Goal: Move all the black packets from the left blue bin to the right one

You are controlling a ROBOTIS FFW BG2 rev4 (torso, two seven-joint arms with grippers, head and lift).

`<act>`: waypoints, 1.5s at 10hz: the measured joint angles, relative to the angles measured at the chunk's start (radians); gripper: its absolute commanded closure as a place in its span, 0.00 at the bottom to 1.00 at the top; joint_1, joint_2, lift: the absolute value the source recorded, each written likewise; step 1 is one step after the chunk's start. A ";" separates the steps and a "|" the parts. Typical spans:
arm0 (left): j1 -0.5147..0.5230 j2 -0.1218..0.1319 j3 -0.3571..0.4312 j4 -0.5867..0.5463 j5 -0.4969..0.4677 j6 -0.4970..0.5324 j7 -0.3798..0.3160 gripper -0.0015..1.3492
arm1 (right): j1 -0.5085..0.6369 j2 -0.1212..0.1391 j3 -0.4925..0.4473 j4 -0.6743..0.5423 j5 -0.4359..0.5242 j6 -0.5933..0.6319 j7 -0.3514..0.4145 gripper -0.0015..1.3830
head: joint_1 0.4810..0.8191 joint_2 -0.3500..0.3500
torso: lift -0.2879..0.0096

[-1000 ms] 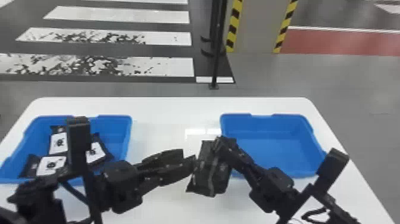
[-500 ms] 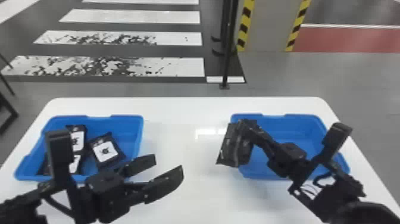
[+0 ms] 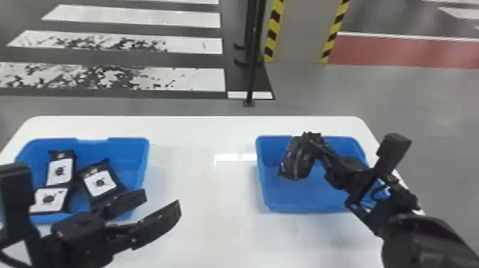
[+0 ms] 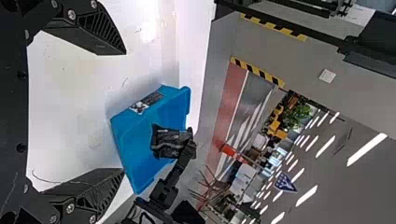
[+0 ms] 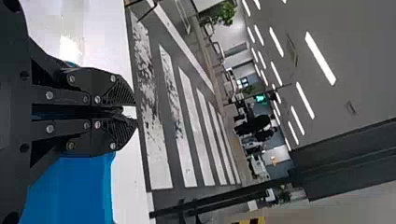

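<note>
Right gripper (image 3: 310,139) pinching a black packet (image 3: 296,160) above the right blue bin (image 3: 303,201); left gripper (image 3: 162,201), fingers apart, near the left bin (image 3: 129,143), which holds three more packets (image 3: 99,182). Apparently the delivery step: next, lower and release

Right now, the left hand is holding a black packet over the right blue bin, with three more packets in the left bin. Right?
Wrong hand: the head view shows the right hand holding the black packet over the right blue bin, with three more packets in the left bin.
</note>
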 measured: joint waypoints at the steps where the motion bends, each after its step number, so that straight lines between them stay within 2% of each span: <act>1: 0.000 -0.001 0.007 -0.001 -0.002 -0.004 0.000 0.12 | 0.002 0.003 -0.017 0.016 0.017 -0.022 -0.002 0.32 | 0.63 0.30 | 0.50; 2: 0.000 -0.002 0.014 -0.001 -0.004 -0.009 0.000 0.12 | 0.023 0.010 -0.031 0.016 0.022 -0.064 -0.004 0.18 | 0.63 0.29 | 0.50; 3: 0.002 -0.003 0.022 -0.003 -0.007 -0.012 0.000 0.12 | 0.058 0.021 -0.047 -0.005 0.026 -0.105 -0.007 0.10 | 0.63 0.28 | 0.50; 6: 0.006 -0.006 0.051 -0.006 -0.022 -0.012 0.001 0.13 | 0.264 0.079 -0.085 -0.247 0.059 -0.191 -0.034 0.09 | 0.63 0.28 | 0.50; 9: -0.016 -0.007 0.114 -0.006 -0.089 -0.002 0.011 0.12 | 0.460 0.146 -0.084 -0.467 0.145 -0.243 -0.097 0.09 | 0.63 0.37 | 0.50; 10: -0.035 -0.007 0.144 -0.005 -0.131 0.019 0.017 0.12 | 0.524 0.157 -0.076 -0.533 0.162 -0.244 -0.126 0.09 | 0.63 0.39 | 0.50; 12: -0.103 -0.001 0.190 0.054 -0.215 0.069 0.026 0.12 | 0.643 0.160 -0.034 -0.623 0.161 -0.245 -0.165 0.10 | 0.63 0.55 | 0.50; 15: -0.226 0.019 0.186 0.205 -0.284 0.117 0.050 0.13 | 0.742 0.161 0.031 -0.645 0.108 -0.232 -0.165 0.11 | 0.63 0.69 | 0.50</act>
